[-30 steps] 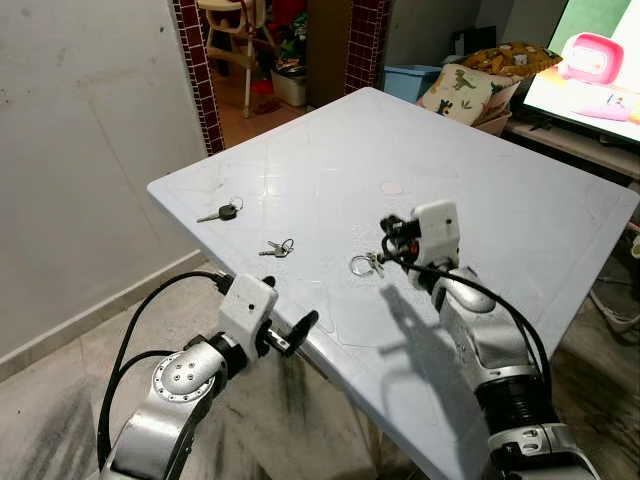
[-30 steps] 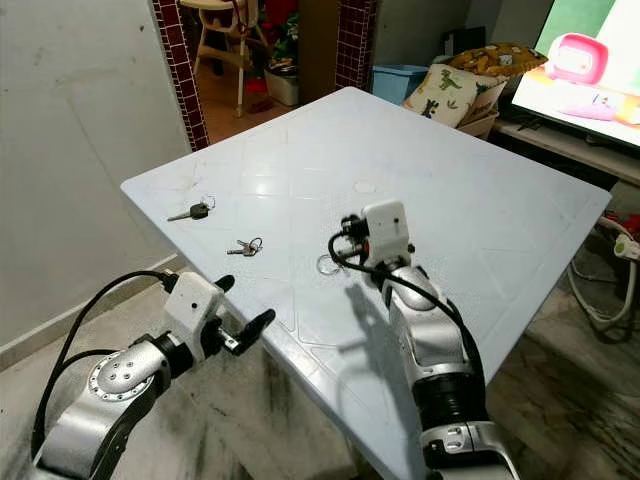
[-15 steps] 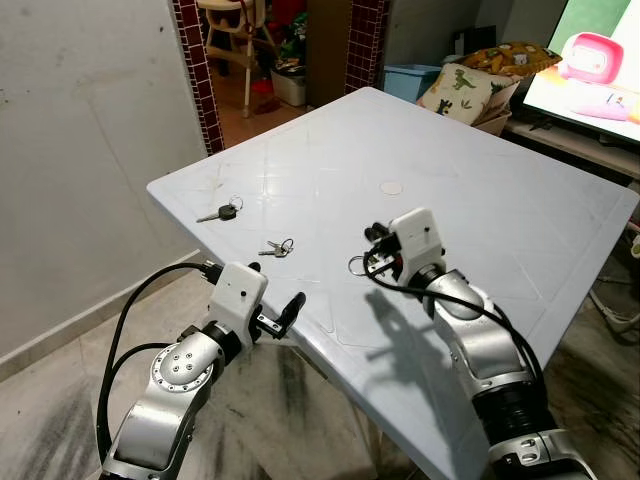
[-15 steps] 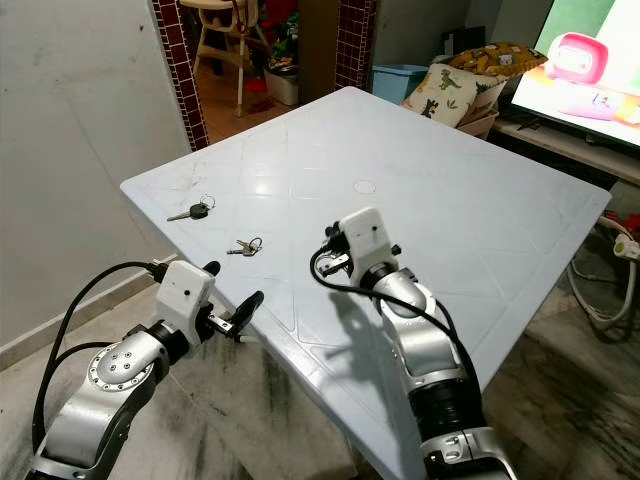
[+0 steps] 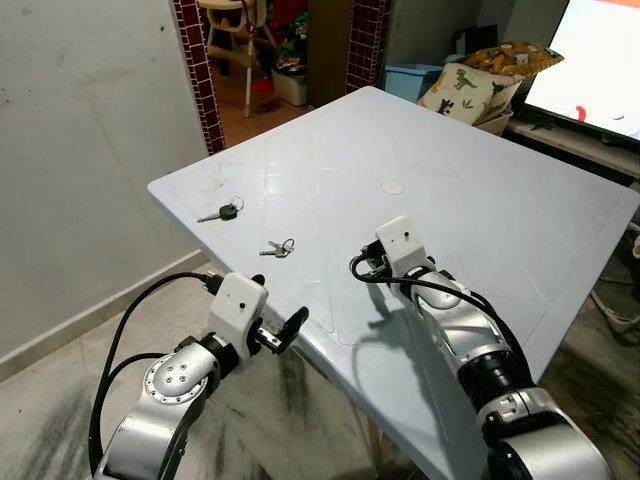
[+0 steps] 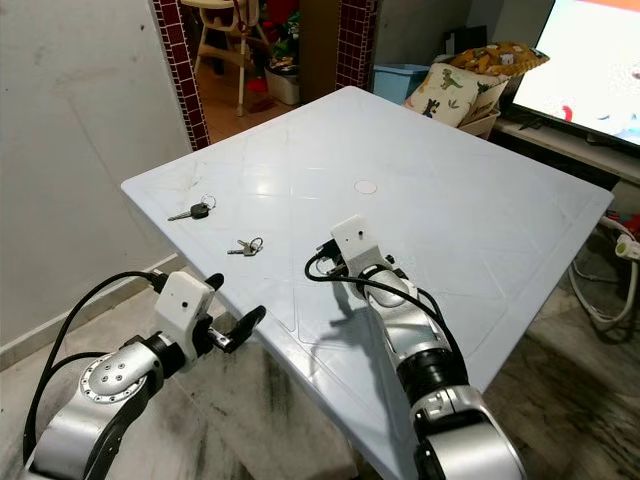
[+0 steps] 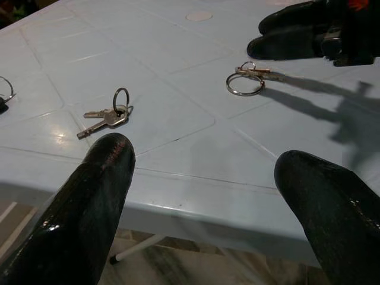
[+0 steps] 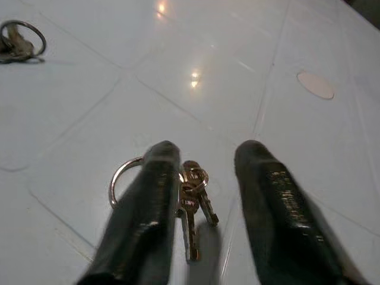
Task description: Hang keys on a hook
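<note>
Keys (image 8: 191, 205) lie flat on white table (image 5: 480, 210), between the parted fingers of right gripper (image 8: 202, 208), at its 12 o'clock, blades pointing back toward wrist. Left gripper (image 7: 211, 196), spread wide, waits off table edge.

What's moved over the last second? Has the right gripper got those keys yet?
The right gripper has come down over the key ring nearest it, fingers open astride the keys, not yet closed on them. The left gripper stays open off the white table's near edge. The middle key set, the black-headed key and the ring itself lie as before.
</note>
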Robot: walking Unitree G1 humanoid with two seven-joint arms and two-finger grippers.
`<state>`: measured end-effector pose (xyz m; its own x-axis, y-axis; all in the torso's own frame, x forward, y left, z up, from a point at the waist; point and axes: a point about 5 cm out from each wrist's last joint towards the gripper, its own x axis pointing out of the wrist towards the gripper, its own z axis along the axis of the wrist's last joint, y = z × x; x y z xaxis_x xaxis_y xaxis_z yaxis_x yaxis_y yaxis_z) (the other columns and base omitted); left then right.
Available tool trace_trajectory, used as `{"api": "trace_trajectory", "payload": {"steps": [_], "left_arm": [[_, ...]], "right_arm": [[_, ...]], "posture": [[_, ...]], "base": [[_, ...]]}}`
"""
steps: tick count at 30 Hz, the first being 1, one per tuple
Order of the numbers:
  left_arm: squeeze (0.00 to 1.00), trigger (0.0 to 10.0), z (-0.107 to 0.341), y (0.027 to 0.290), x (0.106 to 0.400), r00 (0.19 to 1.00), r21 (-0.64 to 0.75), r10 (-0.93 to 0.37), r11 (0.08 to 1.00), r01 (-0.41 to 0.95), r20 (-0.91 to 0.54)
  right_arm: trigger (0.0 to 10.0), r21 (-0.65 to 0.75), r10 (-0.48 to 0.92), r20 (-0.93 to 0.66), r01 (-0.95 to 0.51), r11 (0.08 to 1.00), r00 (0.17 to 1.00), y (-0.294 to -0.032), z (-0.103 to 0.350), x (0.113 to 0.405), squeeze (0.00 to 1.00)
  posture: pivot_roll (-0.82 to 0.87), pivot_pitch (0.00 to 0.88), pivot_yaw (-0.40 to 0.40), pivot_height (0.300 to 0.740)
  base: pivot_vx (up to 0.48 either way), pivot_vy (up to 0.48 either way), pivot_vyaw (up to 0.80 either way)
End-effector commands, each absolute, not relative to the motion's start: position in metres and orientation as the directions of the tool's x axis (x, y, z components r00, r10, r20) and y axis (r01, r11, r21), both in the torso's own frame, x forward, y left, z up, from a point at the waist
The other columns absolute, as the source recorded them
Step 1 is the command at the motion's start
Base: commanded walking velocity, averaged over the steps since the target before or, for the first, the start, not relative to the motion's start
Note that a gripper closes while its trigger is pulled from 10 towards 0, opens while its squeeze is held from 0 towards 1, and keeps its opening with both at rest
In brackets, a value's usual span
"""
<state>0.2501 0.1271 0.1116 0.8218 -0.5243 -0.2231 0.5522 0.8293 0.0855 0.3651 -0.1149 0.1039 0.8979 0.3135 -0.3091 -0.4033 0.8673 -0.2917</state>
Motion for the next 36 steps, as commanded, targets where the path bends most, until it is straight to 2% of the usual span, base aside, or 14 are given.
{"api": "trace_trajectory", "payload": {"steps": [1, 2, 3, 14, 25, 26, 27, 28, 36], "left_arm": [[0.0, 10.0, 0.114, 0.126, 0.246, 0.808, 0.081, -0.543, 0.816, 0.572, -0.229], [0.0, 10.0, 0.114, 0.126, 0.246, 0.807, 0.081, -0.544, 0.815, 0.573, -0.23], [0.0, 10.0, 0.114, 0.126, 0.245, 0.805, 0.078, -0.546, 0.814, 0.575, -0.232], [0.0, 10.0, 0.118, 0.121, 0.238, 0.769, 0.03, -0.598, 0.785, 0.619, -0.227], [0.0, 10.0, 0.118, 0.122, 0.238, 0.769, 0.032, -0.595, 0.786, 0.618, -0.234], [0.0, 10.0, 0.119, 0.122, 0.238, 0.769, 0.032, -0.595, 0.786, 0.618, -0.235], [0.0, 10.0, 0.119, 0.122, 0.238, 0.769, 0.033, -0.595, 0.786, 0.618, -0.235], [0.0, 10.0, 0.119, 0.122, 0.238, 0.769, 0.033, -0.594, 0.786, 0.618, -0.235], [0.0, 10.0, 0.118, 0.122, 0.238, 0.77, 0.037, -0.592, 0.787, 0.616, -0.239]], "right_arm": [[10.0, -0.289, 0.319, -0.301, -0.405, 0.868, 0.899, -0.113, 0.11, 0.372, 0.41], [10.0, -0.284, 0.318, -0.303, -0.404, 0.869, 0.898, -0.113, 0.11, 0.372, 0.41], [10.0, -0.278, 0.317, -0.31, -0.405, 0.871, 0.896, -0.115, 0.11, 0.374, 0.0], [10.0, -0.268, 0.301, -0.394, -0.422, 0.866, 0.868, -0.125, 0.099, 0.374, 0.0], [10.0, -0.253, 0.323, -0.436, -0.459, 0.852, 0.84, -0.124, 0.091, 0.371, 0.0], [8.2, -0.248, 0.325, -0.437, -0.46, 0.853, 0.839, -0.124, 0.091, 0.371, 0.0], [2.4, -0.246, 0.328, -0.438, -0.463, 0.852, 0.837, -0.123, 0.09, 0.371, 0.0], [0.0, -0.242, 0.335, -0.439, -0.469, 0.849, 0.834, -0.122, 0.089, 0.37, 0.0], [0.0, -0.239, 0.345, -0.449, -0.483, 0.843, 0.824, -0.121, 0.085, 0.368, 0.0]], "posture": [[0.09, 0.02, 0.006, 0.74], [0.09, 0.02, 0.006, 0.74], [0.09, 0.022, 0.007, 0.74], [0.1, 0.035, 0.008, 0.74], [0.1, 0.038, 0.009, 0.74], [0.1, 0.038, 0.009, 0.74], [0.1, 0.038, 0.01, 0.74], [0.11, 0.038, 0.009, 0.74], [0.11, 0.039, 0.007, 0.74]], "base": [[0.0, 0.0, 0.0], [0.0, 0.0, 0.0], [0.0, 0.0, 0.0], [0.0, 0.0, 0.0], [0.0, 0.0, 0.0], [0.0, 0.0, 0.0], [0.0, 0.0, 0.0], [0.0, 0.0, 0.0], [0.0, 0.0, 0.0]]}}
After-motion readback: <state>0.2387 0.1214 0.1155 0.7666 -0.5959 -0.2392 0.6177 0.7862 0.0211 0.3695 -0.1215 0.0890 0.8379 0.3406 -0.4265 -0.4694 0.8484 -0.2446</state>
